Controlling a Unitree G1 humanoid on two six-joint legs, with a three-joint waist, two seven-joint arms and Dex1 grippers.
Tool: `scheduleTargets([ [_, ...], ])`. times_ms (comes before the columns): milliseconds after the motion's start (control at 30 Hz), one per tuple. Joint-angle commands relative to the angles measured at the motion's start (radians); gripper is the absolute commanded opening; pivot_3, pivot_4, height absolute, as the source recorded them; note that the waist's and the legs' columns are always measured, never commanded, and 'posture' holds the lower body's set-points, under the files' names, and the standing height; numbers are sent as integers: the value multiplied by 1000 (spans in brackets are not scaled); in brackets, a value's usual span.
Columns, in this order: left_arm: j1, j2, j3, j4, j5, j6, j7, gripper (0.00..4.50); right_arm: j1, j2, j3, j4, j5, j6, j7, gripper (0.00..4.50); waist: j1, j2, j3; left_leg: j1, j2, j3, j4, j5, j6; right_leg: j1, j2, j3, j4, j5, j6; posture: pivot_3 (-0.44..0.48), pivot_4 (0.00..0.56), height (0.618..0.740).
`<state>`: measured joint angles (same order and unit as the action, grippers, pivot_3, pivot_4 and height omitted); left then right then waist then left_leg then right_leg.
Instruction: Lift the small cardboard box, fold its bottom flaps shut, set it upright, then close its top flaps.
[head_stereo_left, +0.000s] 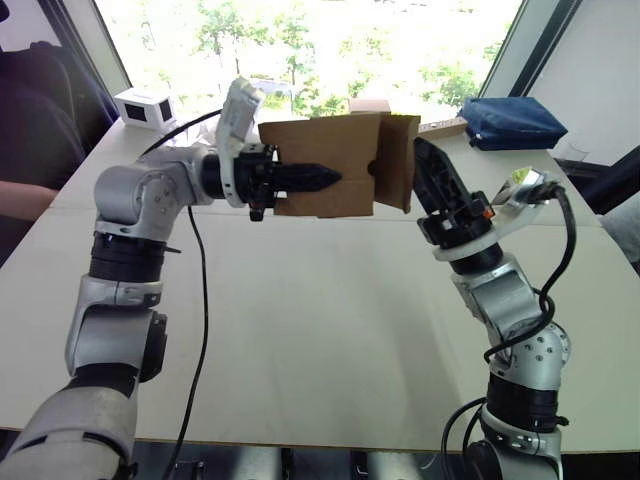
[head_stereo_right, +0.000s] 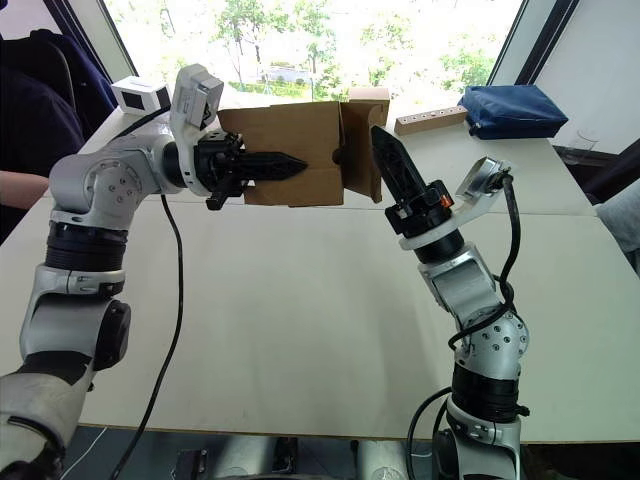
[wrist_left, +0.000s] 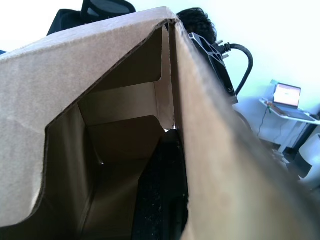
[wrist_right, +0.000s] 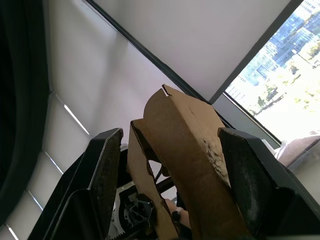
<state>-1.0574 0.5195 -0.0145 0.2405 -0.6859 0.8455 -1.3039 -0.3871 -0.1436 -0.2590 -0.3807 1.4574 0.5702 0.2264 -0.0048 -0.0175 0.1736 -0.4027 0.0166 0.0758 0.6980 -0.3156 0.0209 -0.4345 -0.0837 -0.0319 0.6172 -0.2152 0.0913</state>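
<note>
The small cardboard box hangs in the air above the far half of the table, lying on its side. My left gripper is shut on its near wall, with one black finger inside the box and the other outside. Flaps at the box's right end stand partly open; I cannot tell whether they are the bottom flaps or the top flaps. My right gripper points upward at that end. In the right wrist view its fingers are spread wide, with one brown flap between them.
On the white table, a white box with dark panels sits at the far left. A small brown box stands behind the held one. A wooden block and a blue bag lie far right. A person's arm rests at the left edge.
</note>
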Motion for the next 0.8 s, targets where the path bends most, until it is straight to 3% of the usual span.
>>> scheduleTargets([
  [33, -27, 2, 31, -18, -18, -6, 2, 0, -4, 30, 11, -29, 35, -22, -25, 3157, -5, 0, 0, 0, 0, 0, 0, 0, 0, 0, 0, 0, 0, 0, 0, 0, 150, 740],
  [800, -17, -3, 40, -32, -30, -1, 17, 0, -22, 128, 112, -24, -105, -100, -72, 3157, -8, 0, 0, 0, 0, 0, 0, 0, 0, -1, 0, 0, 1, 0, 0, 0, 150, 740],
])
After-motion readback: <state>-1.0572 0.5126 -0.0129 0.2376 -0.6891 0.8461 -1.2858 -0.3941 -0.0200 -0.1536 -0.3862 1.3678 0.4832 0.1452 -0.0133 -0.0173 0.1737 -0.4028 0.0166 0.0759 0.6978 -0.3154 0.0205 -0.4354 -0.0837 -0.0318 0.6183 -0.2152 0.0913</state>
